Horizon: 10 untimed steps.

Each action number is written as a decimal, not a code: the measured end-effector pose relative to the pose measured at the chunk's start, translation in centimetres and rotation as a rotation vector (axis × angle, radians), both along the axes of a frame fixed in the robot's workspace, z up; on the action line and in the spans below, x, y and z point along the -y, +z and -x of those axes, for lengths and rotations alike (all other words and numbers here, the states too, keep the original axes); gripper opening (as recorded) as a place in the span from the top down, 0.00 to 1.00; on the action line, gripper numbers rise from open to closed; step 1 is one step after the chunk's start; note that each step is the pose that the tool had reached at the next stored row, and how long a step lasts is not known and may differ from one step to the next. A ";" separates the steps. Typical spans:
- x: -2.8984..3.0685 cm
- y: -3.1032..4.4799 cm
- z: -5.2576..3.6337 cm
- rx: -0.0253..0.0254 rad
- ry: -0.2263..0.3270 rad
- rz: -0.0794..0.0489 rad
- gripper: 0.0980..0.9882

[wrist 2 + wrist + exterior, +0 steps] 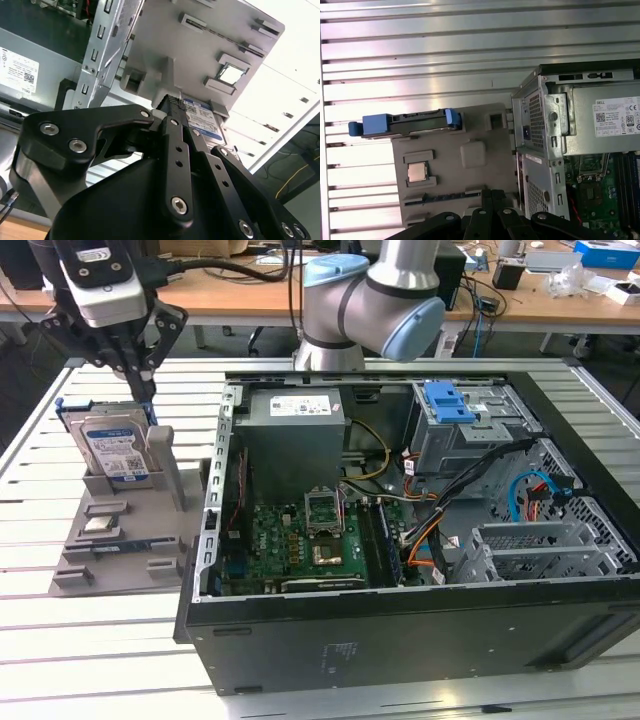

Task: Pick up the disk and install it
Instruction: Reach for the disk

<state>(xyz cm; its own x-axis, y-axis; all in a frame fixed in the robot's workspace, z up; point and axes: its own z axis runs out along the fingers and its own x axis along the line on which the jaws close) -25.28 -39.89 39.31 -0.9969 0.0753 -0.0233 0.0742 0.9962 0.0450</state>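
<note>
While the disk (pixel 112 448) stands on edge in the grey holder (pixel 110 540), at the exterior view's left of the computer case (pixel 400 640), the end effector (pixel 148 390) hovers near it, fingers (pixel 173 130) pressed together, empty. Pickup looks barely begun; grasping calls for spreading them.

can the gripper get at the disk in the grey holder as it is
Probably yes: the gripper hangs right above the disk, which stands upright in the grey holder, top edge bare, nothing between them.
</note>
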 end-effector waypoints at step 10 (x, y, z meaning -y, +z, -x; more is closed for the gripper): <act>0.00 -0.02 2.66 0.0001 0.000 0.000 0.99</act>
